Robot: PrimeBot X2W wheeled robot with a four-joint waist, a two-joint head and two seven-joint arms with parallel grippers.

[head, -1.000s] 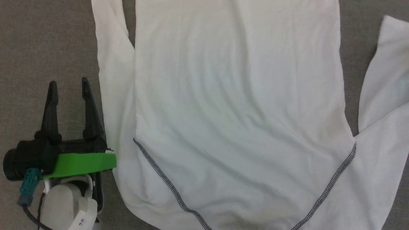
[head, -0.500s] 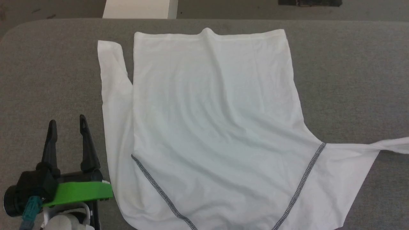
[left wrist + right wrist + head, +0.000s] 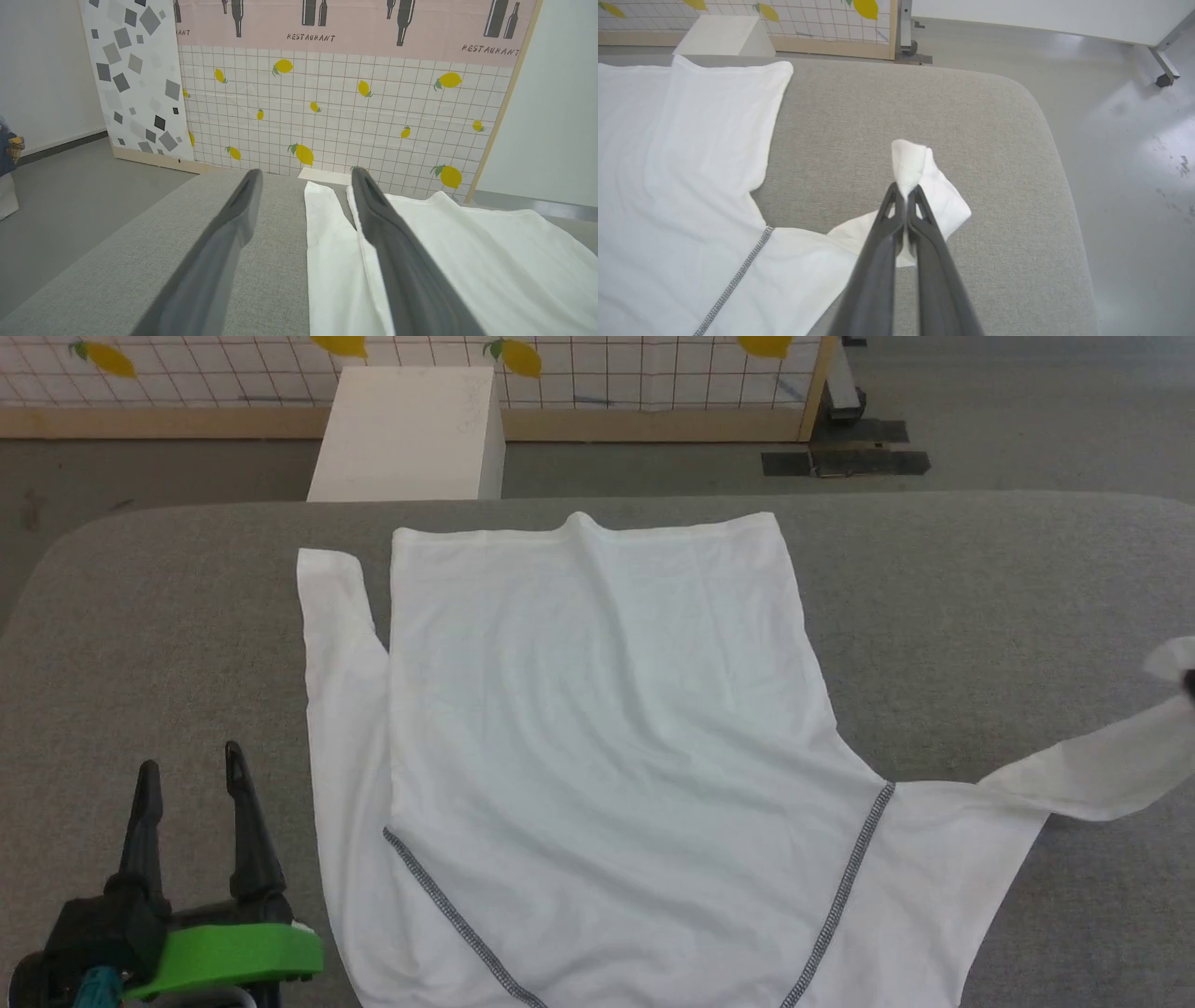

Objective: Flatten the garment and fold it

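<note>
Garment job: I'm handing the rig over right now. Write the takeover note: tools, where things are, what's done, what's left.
The garment lies spread on the grey table, hem at the far edge. Its body is mostly flat with soft wrinkles, and the left sleeve lies alongside it.
The left tool is open, holding nothing, beside that sleeve.
The right tool is shut on the end of the right sleeve, drawn out sideways.
Done: spreading, largely.
Left: lay the right sleeve flat, smooth the wrinkles, then every fold; none made yet.
</note>
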